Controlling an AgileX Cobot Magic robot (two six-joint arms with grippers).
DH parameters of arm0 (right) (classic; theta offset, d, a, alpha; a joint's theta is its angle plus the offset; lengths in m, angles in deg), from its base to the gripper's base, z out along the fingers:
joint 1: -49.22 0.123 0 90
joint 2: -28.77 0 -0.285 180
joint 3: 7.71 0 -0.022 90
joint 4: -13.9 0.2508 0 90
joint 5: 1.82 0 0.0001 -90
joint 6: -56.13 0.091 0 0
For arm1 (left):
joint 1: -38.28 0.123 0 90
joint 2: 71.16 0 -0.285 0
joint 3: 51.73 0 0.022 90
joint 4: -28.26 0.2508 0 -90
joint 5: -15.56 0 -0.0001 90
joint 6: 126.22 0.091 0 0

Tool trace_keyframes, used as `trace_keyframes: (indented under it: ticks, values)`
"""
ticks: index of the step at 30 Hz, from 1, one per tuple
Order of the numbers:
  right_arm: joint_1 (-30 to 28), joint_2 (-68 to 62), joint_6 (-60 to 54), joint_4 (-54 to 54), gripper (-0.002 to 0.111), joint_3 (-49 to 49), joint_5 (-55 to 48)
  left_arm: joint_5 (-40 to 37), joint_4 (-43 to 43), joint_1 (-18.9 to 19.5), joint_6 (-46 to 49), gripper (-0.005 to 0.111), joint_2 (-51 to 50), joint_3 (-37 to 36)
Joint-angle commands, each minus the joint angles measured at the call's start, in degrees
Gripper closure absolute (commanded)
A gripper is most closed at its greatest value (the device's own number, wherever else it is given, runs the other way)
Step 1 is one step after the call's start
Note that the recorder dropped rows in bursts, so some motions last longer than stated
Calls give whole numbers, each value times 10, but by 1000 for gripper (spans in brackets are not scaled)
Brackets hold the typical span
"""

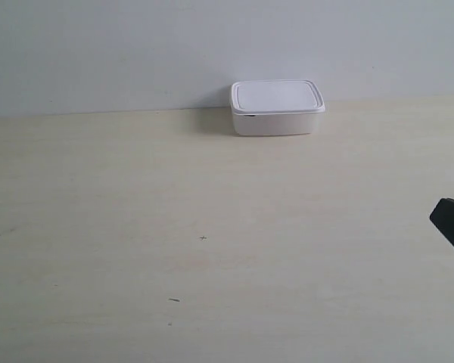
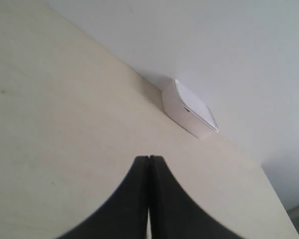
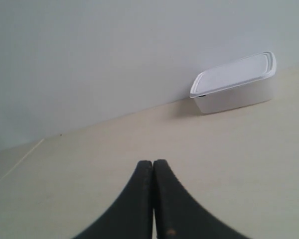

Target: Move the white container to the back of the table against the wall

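Observation:
The white container [image 1: 277, 108] sits lidded at the back of the cream table [image 1: 174, 227], its rear side up against the pale wall [image 1: 136, 45]. It also shows in the left wrist view as the container [image 2: 188, 109] and in the right wrist view as the container [image 3: 235, 83]. My left gripper [image 2: 149, 158] is shut with nothing in it, well short of the box. My right gripper [image 3: 153, 162] is shut and empty too, likewise far from the box. In the exterior view a black gripper tip [image 1: 452, 227] pokes in at the right edge.
A few tiny dark specks [image 1: 203, 238] mark the tabletop. The table's end edge [image 2: 279, 199] shows in the left wrist view, past the container.

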Motion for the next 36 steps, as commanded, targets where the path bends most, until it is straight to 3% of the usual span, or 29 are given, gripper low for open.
trace_keyframes:
  ticks: [1,8,12,25,36]
  values:
    - [1,3,-30,-10,108,3,-64,-23,-6,2,-24,107,2,0]
    - [1,3,-47,-10,108,3,-96,-65,-42,2,-37,107,2,0]
    - [1,3,-47,-6,108,3,-144,-79,-42,2,13,107,2,0]
    - [1,3,-63,-1,108,3,-163,-4,73,2,104,107,2,0]
    - [1,3,-46,-1,108,3,-163,-6,80,2,104,107,2,0]
